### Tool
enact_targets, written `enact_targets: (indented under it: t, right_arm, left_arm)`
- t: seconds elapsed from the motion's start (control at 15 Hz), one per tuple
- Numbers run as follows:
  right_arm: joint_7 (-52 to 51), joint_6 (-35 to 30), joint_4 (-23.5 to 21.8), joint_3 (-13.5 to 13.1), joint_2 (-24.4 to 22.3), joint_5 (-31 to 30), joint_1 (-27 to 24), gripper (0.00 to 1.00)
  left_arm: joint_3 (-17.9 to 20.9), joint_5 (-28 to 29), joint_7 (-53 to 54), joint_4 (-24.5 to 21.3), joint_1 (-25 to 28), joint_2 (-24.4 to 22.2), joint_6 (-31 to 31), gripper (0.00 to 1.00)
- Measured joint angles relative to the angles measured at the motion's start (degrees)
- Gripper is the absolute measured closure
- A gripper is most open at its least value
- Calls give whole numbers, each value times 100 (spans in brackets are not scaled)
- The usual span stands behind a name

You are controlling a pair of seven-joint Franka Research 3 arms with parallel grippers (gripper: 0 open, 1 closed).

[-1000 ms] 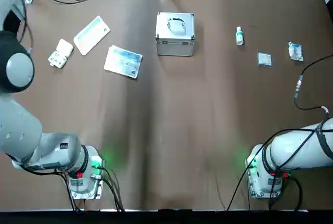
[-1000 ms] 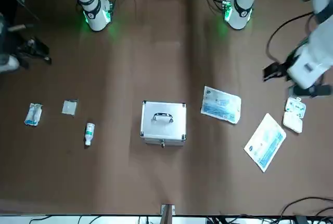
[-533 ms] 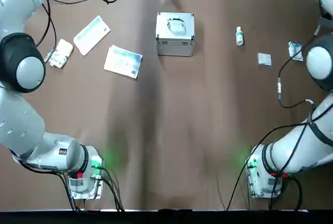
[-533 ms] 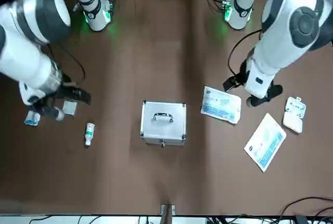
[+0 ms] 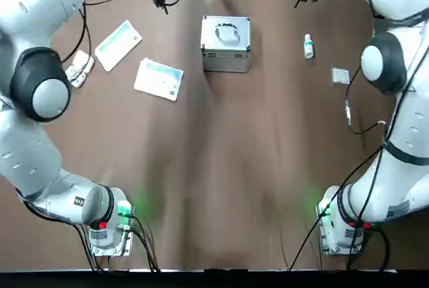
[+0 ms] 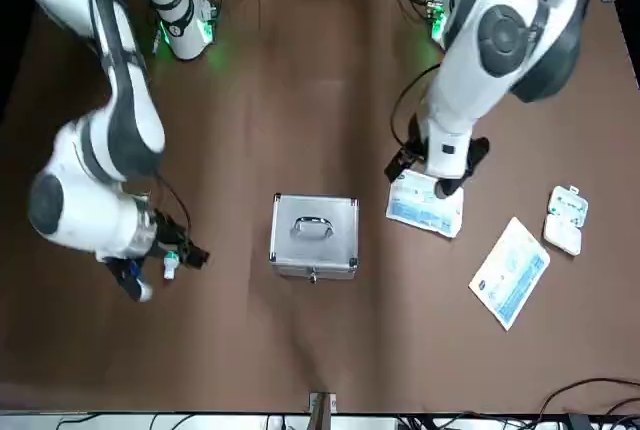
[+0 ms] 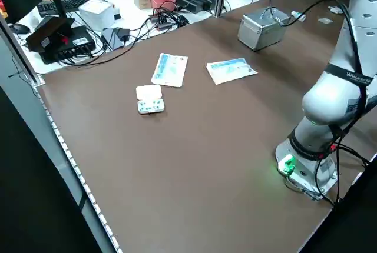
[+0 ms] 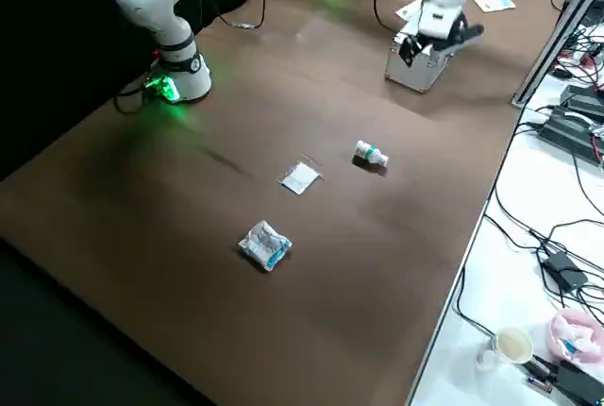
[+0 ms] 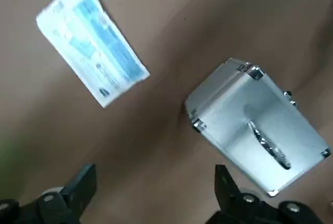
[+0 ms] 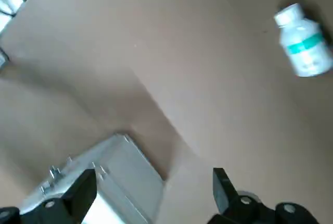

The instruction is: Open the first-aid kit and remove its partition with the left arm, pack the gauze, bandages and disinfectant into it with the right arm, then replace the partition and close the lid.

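The silver first-aid kit (image 5: 226, 43) stands shut near the table's far edge, handle on top; the partition is hidden inside it. My left gripper (image 6: 440, 175) hangs open and empty high between the blue-and-white packet (image 6: 425, 202) and the kit. Between the kit and the disinfectant (image 5: 308, 45), which lies on its side, my right gripper (image 6: 160, 260) is open and empty too. The right wrist view shows the bottle (image 10: 304, 47) and a corner of the kit (image 10: 104, 182). A flat gauze packet (image 8: 300, 177) and a crumpled bandage pack (image 8: 265, 244) lie farther right.
A second long packet (image 5: 118, 45) and a small white pill box (image 6: 565, 218) lie at the table's far left. Cables and electronics (image 7: 65, 38) crowd the bench beyond the far edge. Both arm bases (image 5: 107, 224) stand at the near edge.
Both arms have swung in toward the kit: the left gripper from near the pill box to between the packet and the kit, the right gripper from the gauze side to between the kit and the disinfectant. Nothing on the table moved.
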Motion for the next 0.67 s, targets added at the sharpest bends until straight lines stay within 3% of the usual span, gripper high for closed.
enact_targets:
  t: [0.27,0.67]
  right_arm:
    - [212,519,164,-6,643,1061,-13,1]
    - [787,1176,430,31,1469,2074,49,1]
  left_arm:
    - [35,32,-1509,224,-329,364,391,0]
    - [246,377,-3741,429,-965,918,1311,0]
